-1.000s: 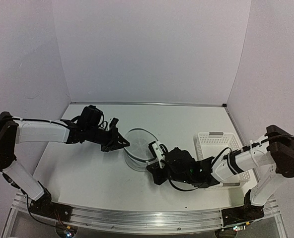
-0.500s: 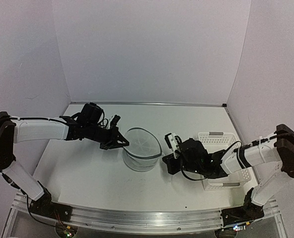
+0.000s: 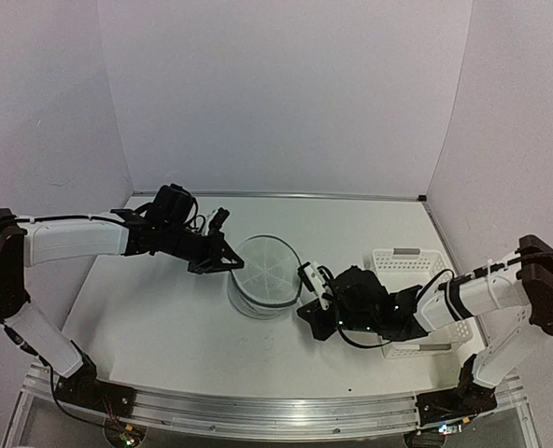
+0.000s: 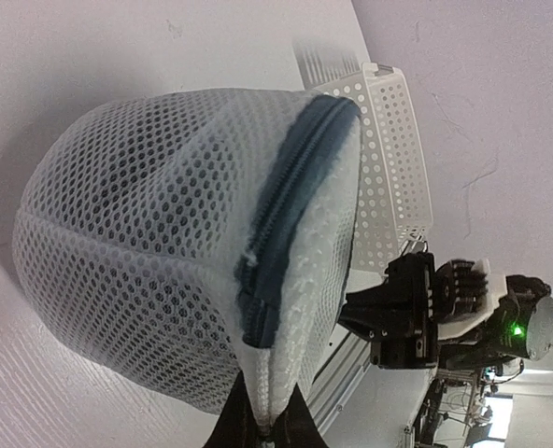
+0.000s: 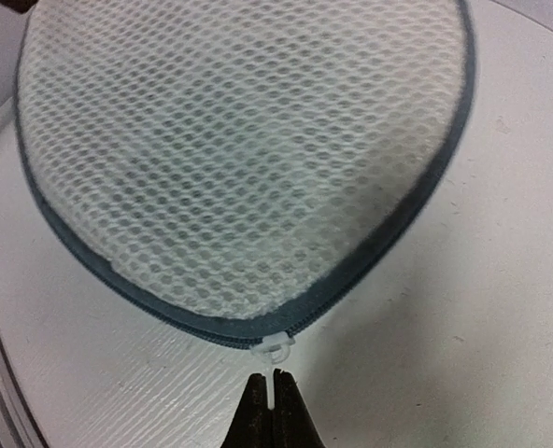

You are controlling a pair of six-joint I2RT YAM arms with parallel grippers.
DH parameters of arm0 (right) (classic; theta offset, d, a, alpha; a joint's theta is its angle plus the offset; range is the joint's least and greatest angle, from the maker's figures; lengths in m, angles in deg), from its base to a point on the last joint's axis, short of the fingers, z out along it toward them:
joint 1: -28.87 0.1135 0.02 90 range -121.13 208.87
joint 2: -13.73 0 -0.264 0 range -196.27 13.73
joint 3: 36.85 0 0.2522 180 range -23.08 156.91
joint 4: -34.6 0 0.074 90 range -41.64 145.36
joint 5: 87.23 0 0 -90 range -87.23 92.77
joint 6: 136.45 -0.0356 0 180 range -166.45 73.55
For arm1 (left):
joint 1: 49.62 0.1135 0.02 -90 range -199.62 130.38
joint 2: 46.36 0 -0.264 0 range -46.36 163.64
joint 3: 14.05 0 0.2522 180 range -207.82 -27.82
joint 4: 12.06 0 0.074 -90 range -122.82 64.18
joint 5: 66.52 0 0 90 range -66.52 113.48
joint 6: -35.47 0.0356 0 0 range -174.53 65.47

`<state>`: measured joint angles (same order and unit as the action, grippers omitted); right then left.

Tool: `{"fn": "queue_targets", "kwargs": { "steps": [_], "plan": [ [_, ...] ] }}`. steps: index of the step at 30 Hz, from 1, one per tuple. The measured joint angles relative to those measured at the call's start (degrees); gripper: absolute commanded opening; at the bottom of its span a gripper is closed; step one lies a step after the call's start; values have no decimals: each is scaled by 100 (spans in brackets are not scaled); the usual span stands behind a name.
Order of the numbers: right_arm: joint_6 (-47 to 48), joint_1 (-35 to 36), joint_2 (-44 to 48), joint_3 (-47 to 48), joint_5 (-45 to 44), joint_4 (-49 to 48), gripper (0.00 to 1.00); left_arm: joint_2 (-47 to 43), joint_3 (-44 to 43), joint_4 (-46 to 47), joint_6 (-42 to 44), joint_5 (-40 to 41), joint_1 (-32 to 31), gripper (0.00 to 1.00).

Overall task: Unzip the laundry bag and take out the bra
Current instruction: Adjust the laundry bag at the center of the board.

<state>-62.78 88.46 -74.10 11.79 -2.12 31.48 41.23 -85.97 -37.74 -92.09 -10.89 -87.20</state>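
The laundry bag (image 3: 265, 286), a translucent white mesh cylinder with a grey-blue zipper (image 4: 281, 233) around its lid, is seen at the middle of the counter (image 3: 164, 327). Its left mesh edge is pinched by the closed left hand (image 3: 230, 264). The white zipper pull (image 5: 276, 350) is gripped by the closed right hand (image 5: 273, 381). A white perforated basket (image 3: 412, 266) is placed at the right and is partly covered by the right arm.
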Motion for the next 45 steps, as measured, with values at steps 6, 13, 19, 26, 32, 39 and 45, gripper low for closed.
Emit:
{"fn": "queue_targets", "kwargs": {
  "steps": [6, 13, 19, 26, 32, 39, 45],
  "plan": [
    [-133, 413, -33, 122, -46, -11, 0, 286, -304, -262, 166, -2, 131, 4],
    [-527, 549, -570, 715, -20, -166, 0, 619, -717, -481, 380, 142, 529, 33],
    [-931, 599, -1099, 1263, 33, -181, 0, 560, -883, -564, 527, 498, 763, 59],
    [-1255, 608, -1423, 1770, 127, -181, 0, -186, -695, -822, 457, 758, 857, 66],
    [-1410, 608, -1617, 2076, 205, -188, 0, -988, 136, -702, 55, 579, 824, 69],
    [-1506, 643, -1729, 2135, 282, -186, 0, -1169, 1180, -11, -754, 127, 570, 71],
    [-1539, 737, -1729, 2155, 295, -212, 0, -925, 1364, 767, -1281, -98, 337, 71]
  ]
}}
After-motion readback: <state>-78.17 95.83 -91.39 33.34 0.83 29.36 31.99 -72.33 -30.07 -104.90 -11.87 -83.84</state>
